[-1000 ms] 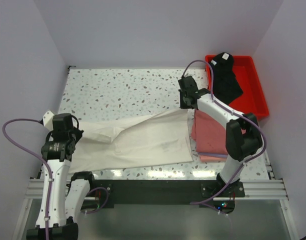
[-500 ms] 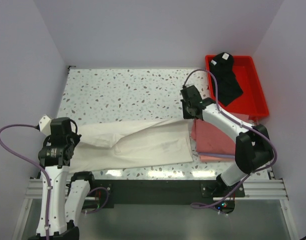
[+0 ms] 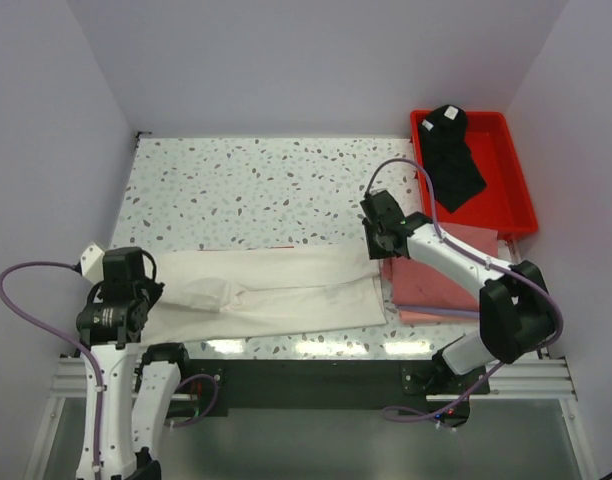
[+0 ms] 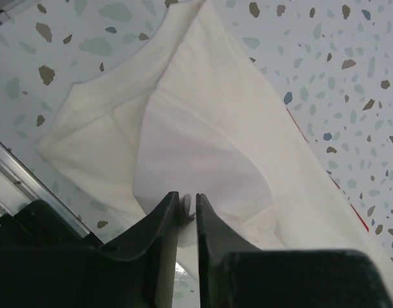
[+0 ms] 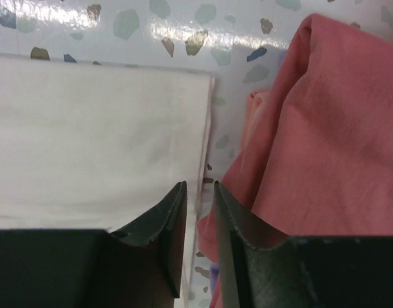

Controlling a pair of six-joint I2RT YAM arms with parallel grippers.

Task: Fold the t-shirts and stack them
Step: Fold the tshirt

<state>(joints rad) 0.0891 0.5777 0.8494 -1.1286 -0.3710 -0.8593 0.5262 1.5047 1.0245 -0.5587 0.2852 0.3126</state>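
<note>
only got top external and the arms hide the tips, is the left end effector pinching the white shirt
observer: In the left wrist view the left end effector has its jaws a narrow gap apart, with a sliver of the white shirt in the gap. I cannot tell whether it grips.
operator: and the right one
observer: The right end effector stands slightly open over the shirt's side edge, with the cloth lying flat beneath it.
operator: is the pink pile touching that edge
observer: Not where the right wrist view shows it. The pink shirts lie beside the edge with a strip of speckled table between.
</note>
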